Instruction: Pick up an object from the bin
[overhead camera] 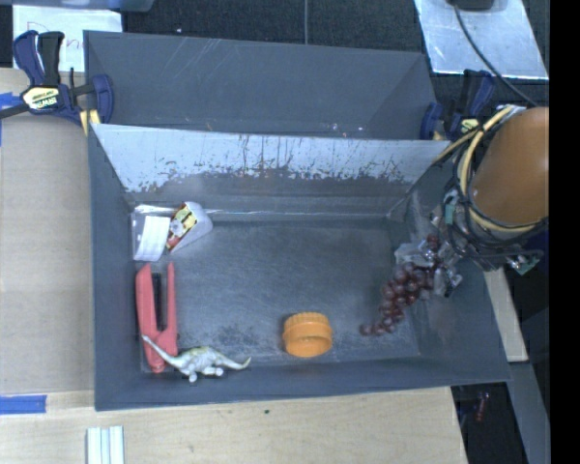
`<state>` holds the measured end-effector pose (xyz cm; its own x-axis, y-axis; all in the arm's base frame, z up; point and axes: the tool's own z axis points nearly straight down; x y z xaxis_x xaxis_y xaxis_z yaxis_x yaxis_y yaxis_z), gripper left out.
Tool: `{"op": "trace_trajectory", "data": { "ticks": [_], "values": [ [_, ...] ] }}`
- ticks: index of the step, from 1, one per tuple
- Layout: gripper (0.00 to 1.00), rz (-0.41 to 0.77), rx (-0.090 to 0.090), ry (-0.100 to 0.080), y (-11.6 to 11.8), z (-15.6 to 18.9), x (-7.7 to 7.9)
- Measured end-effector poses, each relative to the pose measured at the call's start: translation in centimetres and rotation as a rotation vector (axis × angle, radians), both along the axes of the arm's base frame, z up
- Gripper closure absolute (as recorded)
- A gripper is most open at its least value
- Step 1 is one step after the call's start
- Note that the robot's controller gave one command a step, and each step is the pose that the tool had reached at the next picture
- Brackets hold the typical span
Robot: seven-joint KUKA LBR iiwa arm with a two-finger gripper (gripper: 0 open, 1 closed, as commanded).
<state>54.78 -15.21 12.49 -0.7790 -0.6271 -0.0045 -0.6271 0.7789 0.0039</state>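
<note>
Orange puck, white dinosaur, red clip, packet.

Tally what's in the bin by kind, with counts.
Clear packet: 1
Red tool: 1
White toy dinosaur: 1
Orange disc: 1
Grape bunch: 1
White labelled item: 1
Total: 6

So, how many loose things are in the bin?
6: a packet and a white labelled item upper left, a red tool left, a white dinosaur lower left, an orange disc bottom centre, grapes right, by the gripper. The gripper may hide more.
</note>
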Motion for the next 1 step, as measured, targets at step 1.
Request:
{"op": "trace_trajectory", "data": {
  "ticks": [1],
  "values": [
    [1.00, 0.000, -0.001, -0.004, -0.06, 3.62, 0.14]
  ]
}}
